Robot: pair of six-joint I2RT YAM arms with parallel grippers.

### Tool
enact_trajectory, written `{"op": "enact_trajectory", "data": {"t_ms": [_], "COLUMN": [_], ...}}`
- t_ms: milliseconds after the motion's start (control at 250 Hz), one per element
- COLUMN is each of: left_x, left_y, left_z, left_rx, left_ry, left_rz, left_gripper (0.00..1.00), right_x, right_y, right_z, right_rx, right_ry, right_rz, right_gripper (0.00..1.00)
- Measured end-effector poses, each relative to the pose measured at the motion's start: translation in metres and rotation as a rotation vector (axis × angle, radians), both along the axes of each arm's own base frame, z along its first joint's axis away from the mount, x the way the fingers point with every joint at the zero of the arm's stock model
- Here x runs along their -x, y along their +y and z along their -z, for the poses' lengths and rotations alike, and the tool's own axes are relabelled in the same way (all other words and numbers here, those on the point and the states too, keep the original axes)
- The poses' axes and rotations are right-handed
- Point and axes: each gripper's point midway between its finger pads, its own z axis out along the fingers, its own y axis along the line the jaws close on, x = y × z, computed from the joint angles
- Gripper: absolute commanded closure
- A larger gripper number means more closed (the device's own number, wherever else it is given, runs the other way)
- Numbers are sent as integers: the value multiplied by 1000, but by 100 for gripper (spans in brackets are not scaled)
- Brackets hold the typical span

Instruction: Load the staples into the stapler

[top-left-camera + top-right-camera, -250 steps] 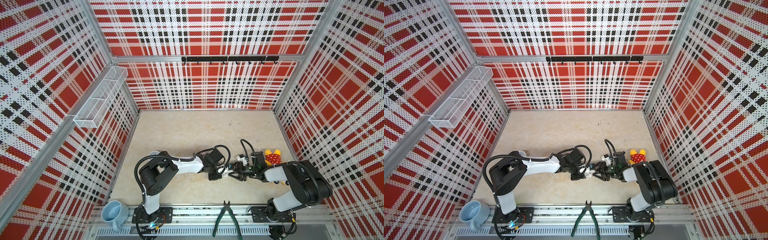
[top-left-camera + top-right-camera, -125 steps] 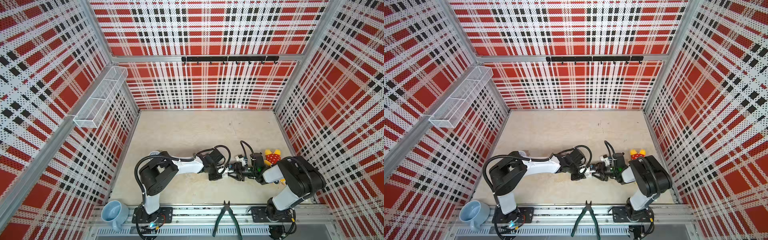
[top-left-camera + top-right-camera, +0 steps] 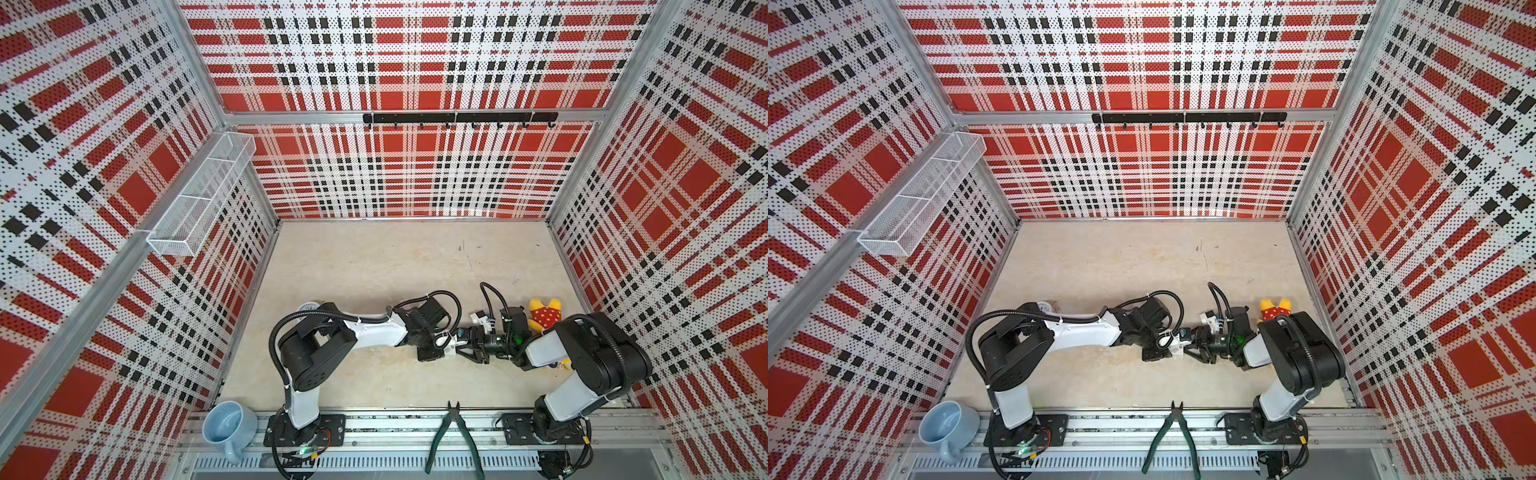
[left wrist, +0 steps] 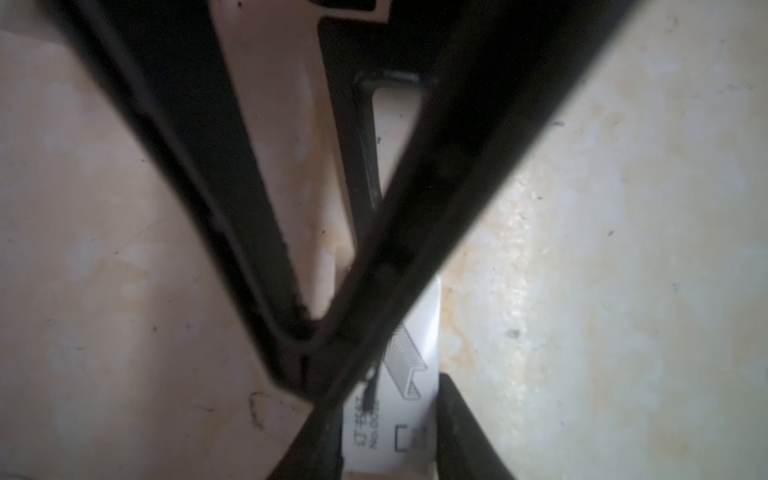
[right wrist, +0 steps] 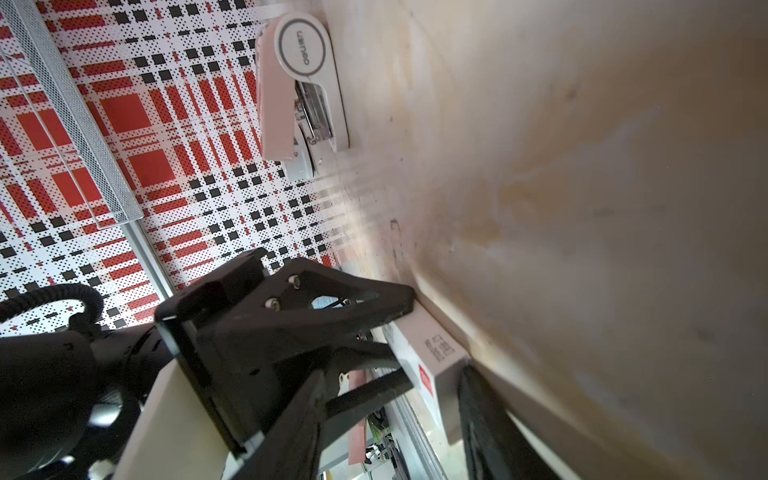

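Hardly any change from a second ago: same meeting point low in the centre of both top views, only a slight swing of the right arm's upper links, enough to cover more of the spotted plush toy (image 3: 544, 313) in the top right view. Clamps the white staple box (image 5: 436, 351) in the left pincer (image 3: 442, 343), clenched across it just above the table (image 3: 374, 270). Brackets the box's free end with the right pincer (image 3: 459, 345), fingers (image 4: 455, 424) still part open around it, so not yet grasping the box, by the look of it. Shows no loose staples anywhere, only a printed drawing of them on the cardboard, so most likely still shut inside. Leaves the stapler (image 5: 303, 83) well apart at the upper left of the right wrist view, half hidden behind the left arm in both top views, with bright metal visible between pink cover and white base. Points, in all likelihood, to a slow opening of the box: nothing drawn out yet, loading not begun. Calls next for a grip with the right pincer, then a straight pull apart without crushing the cardboard.
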Motion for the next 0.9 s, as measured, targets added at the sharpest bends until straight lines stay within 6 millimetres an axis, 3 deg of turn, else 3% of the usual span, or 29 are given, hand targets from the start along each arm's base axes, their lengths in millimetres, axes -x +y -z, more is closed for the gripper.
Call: {"op": "enact_trajectory", "data": {"t_ms": [900], "left_x": [2], "left_y": [-4], "left_z": [0], "left_rx": [16], "left_ry": [16], "left_rz": [7], "left_gripper": [64], "right_x": [2], "right_y": [2], "right_z": [-6], "right_rx": [12], "right_ry": [-12], "right_rz": [-41], "right_gripper": [49]}}
